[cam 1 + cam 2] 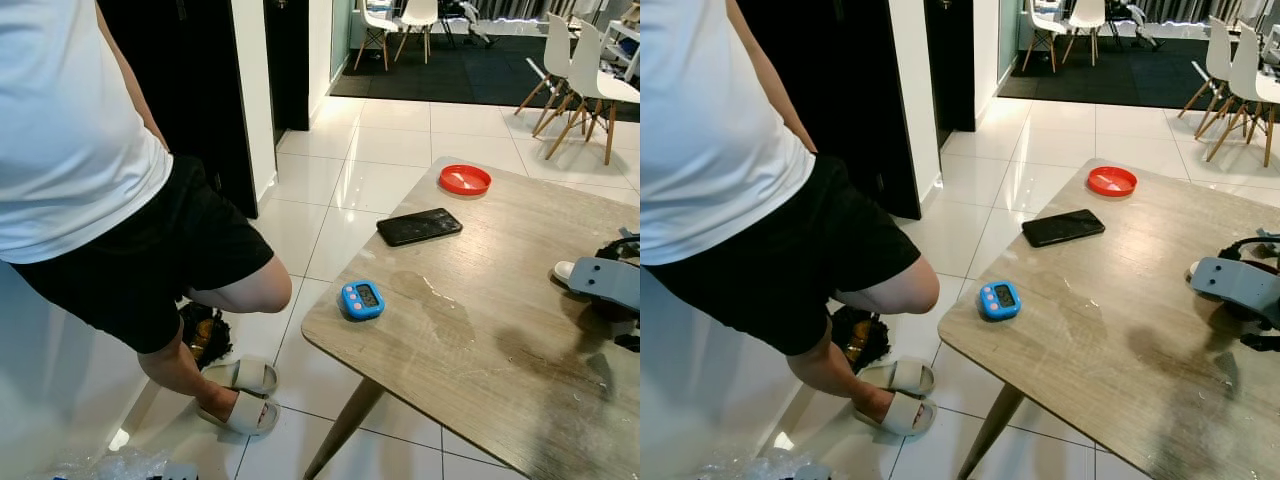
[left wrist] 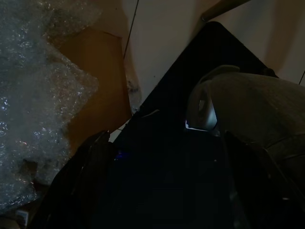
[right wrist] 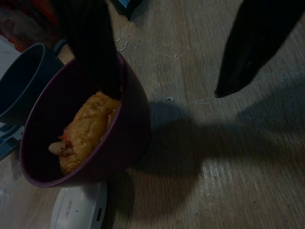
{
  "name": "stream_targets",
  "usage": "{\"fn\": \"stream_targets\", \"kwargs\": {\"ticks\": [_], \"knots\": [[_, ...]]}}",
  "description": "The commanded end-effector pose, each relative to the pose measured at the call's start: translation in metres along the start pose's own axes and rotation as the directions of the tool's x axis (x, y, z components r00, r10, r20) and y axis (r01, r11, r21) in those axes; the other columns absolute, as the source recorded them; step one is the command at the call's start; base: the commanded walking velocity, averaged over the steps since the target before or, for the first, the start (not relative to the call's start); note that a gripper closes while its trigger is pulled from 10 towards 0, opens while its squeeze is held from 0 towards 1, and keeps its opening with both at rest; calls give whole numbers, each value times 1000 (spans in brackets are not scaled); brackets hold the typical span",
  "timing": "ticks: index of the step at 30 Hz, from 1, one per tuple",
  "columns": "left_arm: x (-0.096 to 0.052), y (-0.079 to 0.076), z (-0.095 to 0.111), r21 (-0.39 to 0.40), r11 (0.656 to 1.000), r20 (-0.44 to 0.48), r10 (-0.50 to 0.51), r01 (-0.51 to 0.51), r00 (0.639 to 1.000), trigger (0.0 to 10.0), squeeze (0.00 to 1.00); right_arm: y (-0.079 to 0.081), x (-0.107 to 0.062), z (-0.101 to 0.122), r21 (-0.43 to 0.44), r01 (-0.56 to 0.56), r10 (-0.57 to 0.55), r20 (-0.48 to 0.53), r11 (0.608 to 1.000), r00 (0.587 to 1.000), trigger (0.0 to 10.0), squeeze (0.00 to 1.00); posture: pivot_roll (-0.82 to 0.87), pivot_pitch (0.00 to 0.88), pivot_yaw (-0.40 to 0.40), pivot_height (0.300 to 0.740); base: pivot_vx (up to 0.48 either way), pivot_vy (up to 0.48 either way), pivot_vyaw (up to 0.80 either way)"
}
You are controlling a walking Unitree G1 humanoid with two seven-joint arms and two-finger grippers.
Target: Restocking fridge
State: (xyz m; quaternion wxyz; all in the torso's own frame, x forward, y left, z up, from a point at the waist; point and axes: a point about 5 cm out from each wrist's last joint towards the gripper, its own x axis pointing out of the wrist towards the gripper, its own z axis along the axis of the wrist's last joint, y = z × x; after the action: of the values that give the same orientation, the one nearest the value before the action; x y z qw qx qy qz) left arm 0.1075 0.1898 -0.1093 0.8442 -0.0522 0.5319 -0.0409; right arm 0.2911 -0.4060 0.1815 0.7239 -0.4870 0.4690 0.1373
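- The right pincer (image 3: 167, 71) hangs over the wooden counter (image 3: 228, 157), its fingers apart; one finger dips inside the rim of a dark purple bowl (image 3: 128, 138), the other stays outside it.
- The bowl holds a piece of orange-brown food (image 3: 88, 129); a dark mug (image 3: 21, 78) stands just beside it.
- Left pincer: dark view, cannot tell its state; bubble wrap (image 2: 33, 95) lies nearby.
- On the counter lie a blue timer (image 1: 361, 299), a black phone (image 1: 419, 226) and a red dish (image 1: 465, 179).
- A person (image 1: 110, 190) in sandals stands beside the counter.
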Motion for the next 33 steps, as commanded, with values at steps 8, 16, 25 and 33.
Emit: {"fn": "stream_targets", "kwargs": {"ticks": [8,16,25,33], "knots": [[-1,-6,-11,-12,999,-32,-33,33,999,10000,0,0,1,4,-3,-7,7,15,1000,1000,0,0,12,0,-3,739,0,0,0],[4,-22,-7,-13,999,-25,-51,51,998,10000,0,-1,1,10,-5,8,-7,57,1000,998,0,0,12,0,-3,739,0,0,0],[2,-15,-10,-16,999,-30,-43,43,999,10000,0,-4,-1,15,-7,13,-12,100,1000,995,0,0,5,0,-4,739,0,0,0],[-1,-7,-13,-13,999,-36,-35,35,999,10000,0,-4,-5,29,-16,-41,44,219,999,975,0,0,0,0,1,739,0,0,0]]}}
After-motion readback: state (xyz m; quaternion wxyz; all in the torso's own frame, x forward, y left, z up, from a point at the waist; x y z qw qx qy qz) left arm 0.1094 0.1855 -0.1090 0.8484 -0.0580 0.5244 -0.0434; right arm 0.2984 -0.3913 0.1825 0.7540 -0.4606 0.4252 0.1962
